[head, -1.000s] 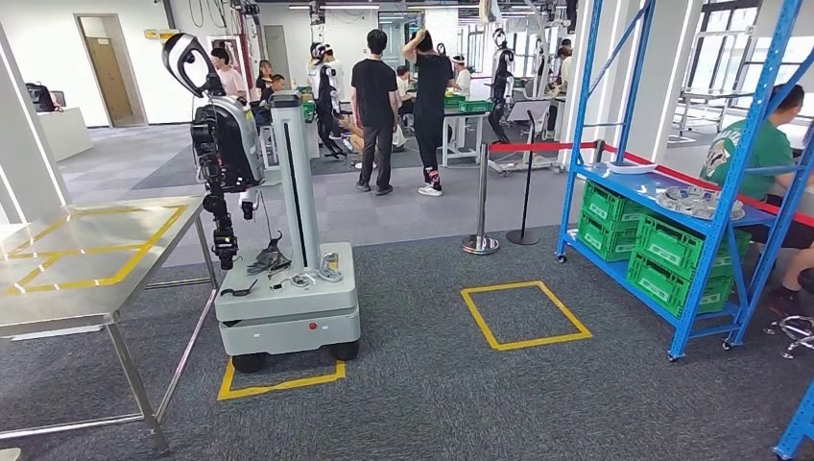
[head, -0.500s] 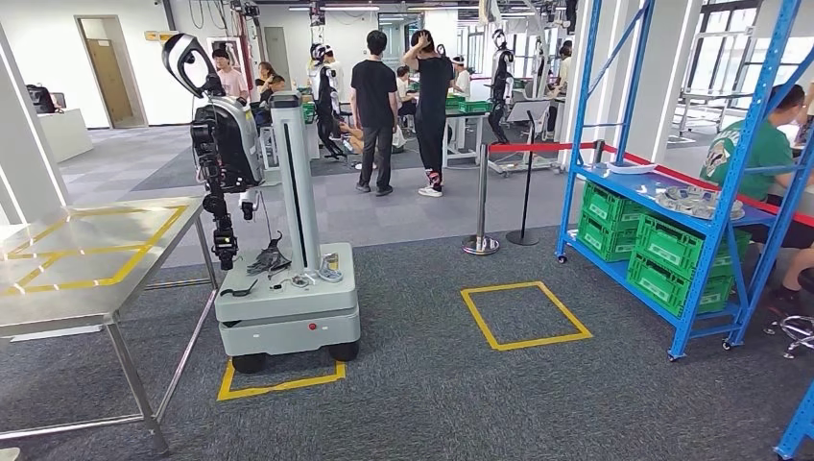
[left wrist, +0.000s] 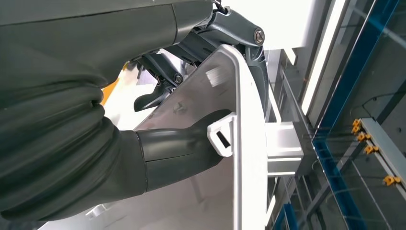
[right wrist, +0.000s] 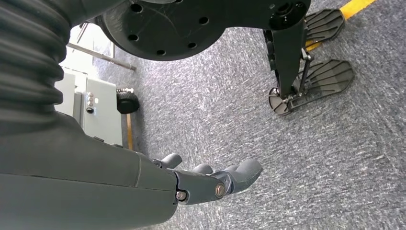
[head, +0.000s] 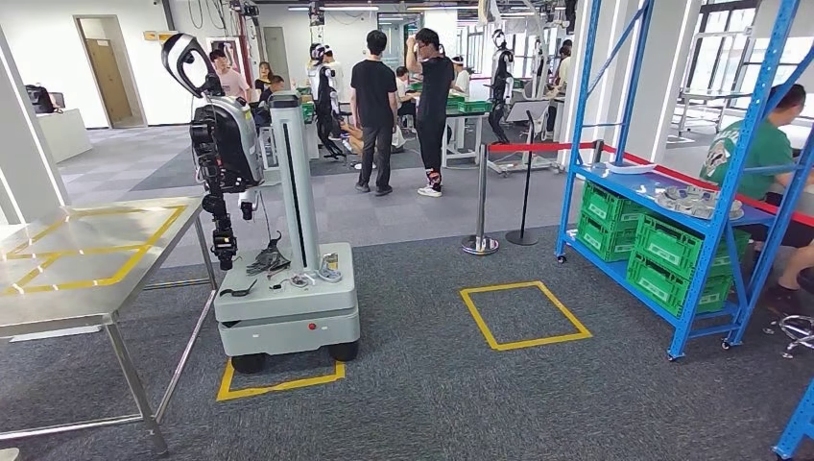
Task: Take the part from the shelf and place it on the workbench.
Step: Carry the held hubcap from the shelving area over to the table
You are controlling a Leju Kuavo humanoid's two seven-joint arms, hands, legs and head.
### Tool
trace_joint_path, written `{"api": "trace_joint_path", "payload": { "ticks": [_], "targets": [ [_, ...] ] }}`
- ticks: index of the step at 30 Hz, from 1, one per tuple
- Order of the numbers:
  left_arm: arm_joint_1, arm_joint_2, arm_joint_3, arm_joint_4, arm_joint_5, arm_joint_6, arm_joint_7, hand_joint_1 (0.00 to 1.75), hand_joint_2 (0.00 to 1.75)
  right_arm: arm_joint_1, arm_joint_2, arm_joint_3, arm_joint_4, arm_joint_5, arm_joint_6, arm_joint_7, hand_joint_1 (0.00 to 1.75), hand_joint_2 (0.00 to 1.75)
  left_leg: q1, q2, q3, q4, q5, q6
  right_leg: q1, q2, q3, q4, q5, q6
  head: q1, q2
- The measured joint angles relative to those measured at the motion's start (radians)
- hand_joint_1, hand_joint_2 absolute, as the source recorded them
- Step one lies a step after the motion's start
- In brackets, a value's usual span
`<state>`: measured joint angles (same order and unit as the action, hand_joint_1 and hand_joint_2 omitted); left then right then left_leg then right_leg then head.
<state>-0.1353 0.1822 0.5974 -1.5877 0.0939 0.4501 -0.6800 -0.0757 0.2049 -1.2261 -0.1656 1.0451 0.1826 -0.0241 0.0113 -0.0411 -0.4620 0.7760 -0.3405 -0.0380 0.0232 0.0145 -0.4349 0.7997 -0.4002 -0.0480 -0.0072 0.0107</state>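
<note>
The left hand [left wrist: 191, 120] grips the part [left wrist: 225, 143], a flat, smooth white plastic panel with a raised rim and one small slotted clip, its thick grey thumb pressed across the face and dark fingers hooked over the far edge. The right hand [right wrist: 210, 179] holds nothing, fingers loosely extended above speckled grey carpet [right wrist: 230, 110].

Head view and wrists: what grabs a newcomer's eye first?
In the head view, the wheeled robot parked on a yellow floor mark beside the steel workbench, and the blue shelf stacked with green crates at right. In the left wrist view, the left hand grips a pale flat part.
</note>
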Motion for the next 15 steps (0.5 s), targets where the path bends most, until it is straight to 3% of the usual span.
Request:
{"api": "trace_joint_path", "payload": {
  "ticks": [15],
  "targets": [
    [-0.071, 0.024, -0.086, 0.057, 0.019, 0.032, -0.017, 1.75, 1.75, -0.001, -0.003, 0.000, 0.000, 0.019, 0.006, 0.010, 0.00, 1.75, 0.000, 0.001, 0.000, 0.000, 0.000, 0.000, 0.000, 0.002, 0.000, 0.000, 0.000, 0.000, 0.000, 0.000]
  ]
}}
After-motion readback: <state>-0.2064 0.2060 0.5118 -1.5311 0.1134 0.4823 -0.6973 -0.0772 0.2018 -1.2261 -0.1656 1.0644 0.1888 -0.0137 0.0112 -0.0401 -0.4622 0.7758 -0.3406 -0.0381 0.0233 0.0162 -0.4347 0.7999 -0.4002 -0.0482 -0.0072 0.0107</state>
